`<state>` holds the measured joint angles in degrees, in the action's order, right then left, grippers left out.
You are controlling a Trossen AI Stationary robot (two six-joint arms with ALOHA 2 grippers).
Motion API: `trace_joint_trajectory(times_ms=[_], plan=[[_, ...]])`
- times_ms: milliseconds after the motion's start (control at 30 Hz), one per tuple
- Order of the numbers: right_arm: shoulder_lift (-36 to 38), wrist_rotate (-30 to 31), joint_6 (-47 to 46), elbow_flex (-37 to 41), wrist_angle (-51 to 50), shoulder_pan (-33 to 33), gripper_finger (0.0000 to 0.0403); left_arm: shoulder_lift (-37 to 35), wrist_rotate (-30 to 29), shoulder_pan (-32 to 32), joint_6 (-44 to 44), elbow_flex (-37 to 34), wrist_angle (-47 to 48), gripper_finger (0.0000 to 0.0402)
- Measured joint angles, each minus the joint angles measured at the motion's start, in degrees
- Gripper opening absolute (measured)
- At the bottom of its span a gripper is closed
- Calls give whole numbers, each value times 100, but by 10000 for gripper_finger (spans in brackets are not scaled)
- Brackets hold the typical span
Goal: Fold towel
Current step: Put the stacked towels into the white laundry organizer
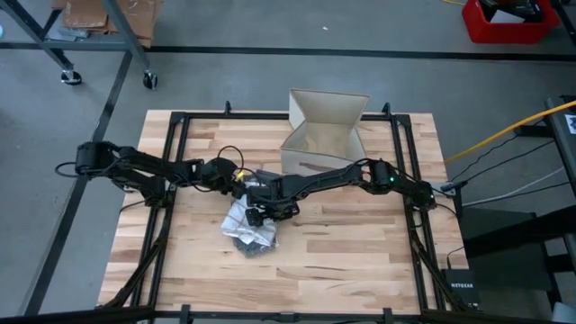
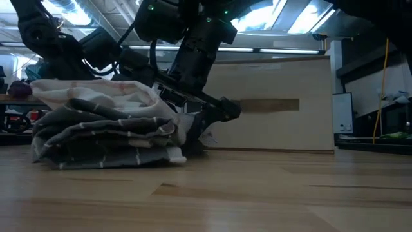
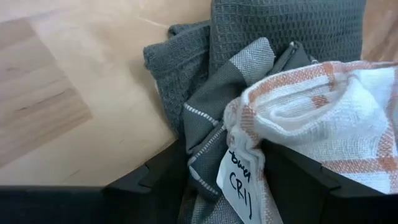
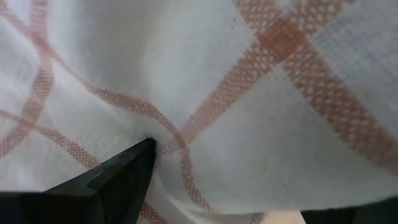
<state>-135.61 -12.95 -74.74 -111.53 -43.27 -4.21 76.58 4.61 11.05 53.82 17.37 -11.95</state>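
Note:
A small pile of towels (image 1: pixel 245 229) lies bunched on the wooden table (image 1: pixel 360 261). A white towel with orange stripes (image 2: pixel 96 93) lies on top of grey towels with white stripes (image 2: pixel 103 138). A label (image 3: pixel 239 183) hangs from one corner. My left gripper (image 3: pixel 230 186) reaches the pile from the table's left and stands open around its bunched end. My right gripper (image 4: pixel 249 180) comes from the right, open, and slants down into the white towel (image 4: pixel 205 68), which fills its wrist view. My left gripper has its open fingers (image 3: pixel 158 183) on either side of the pile's bunched end, around the labelled corner (image 3: pixel 245 155). Grey striped cloth lies against one finger and the white towel's roll against the other. The pile rests on the table. My right gripper pushes one fingertip (image 4: pixel 134 165) into the white towel's upper layer (image 4: pixel 171 140), slanting down from the table's right. Creases run out from that tip. The other finger (image 4: pixel 351 216) shows only at the picture's edge.
An open cardboard box (image 1: pixel 326 135) stands at the table's far edge, just behind the pile, and fills the background in the low view (image 2: pixel 277 103). Bare wood lies in front of the pile and to its right. Cables (image 1: pixel 504 135) run off the table's right side.

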Motion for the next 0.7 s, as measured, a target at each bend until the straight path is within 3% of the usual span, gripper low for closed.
trace_joint_trajectory(times_ms=[267, 467, 700], plan=[[15, -108, -429, -15, -831, -24, 337, 136, 253, 0, -21, 13, -60, 173], [13, -186, -437, -11, -778, -24, 337, 144, 402, -4, 101, 2, -148, 138], [-154, -345, -418, -26, -705, -31, 337, 144, 679, -148, 39, -2, -113, 137]])
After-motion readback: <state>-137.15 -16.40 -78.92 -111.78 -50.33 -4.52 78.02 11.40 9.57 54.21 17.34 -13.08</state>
